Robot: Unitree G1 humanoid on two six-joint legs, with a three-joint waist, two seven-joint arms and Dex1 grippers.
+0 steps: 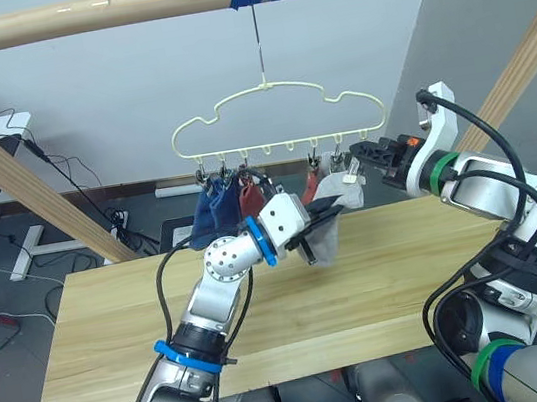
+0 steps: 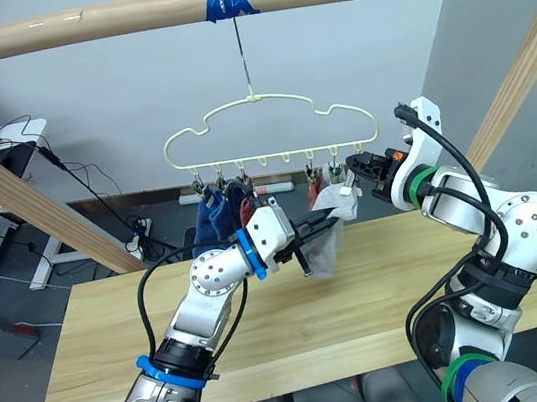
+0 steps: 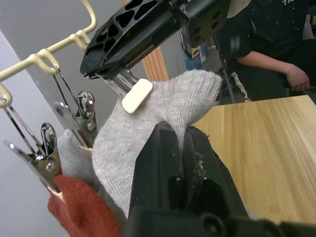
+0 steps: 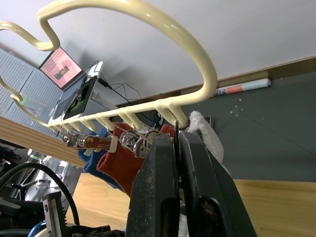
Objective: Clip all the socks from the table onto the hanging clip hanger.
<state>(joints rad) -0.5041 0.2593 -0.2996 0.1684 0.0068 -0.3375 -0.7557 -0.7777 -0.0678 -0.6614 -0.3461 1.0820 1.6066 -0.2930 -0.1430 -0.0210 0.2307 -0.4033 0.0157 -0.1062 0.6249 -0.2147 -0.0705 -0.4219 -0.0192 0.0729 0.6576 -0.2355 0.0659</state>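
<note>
Grey ankle sock (image 1: 331, 224) pinched in the closed jaws of left gripper (image 1: 324, 218), lifted off the light plank counter (image 1: 382, 280) so its cuff reaches the end clip. Right gripper (image 1: 363, 154) has jaws shut on that metal clip (image 3: 137, 95), probably squeezing it open to take the cuff. Pale yellow wavy wire hanger (image 1: 275, 111) hangs from the taped wooden beam (image 1: 119, 11); blue socks (image 1: 212, 214), rust-red sock (image 1: 248, 199) already clipped. Counter looks bare of socks
</note>
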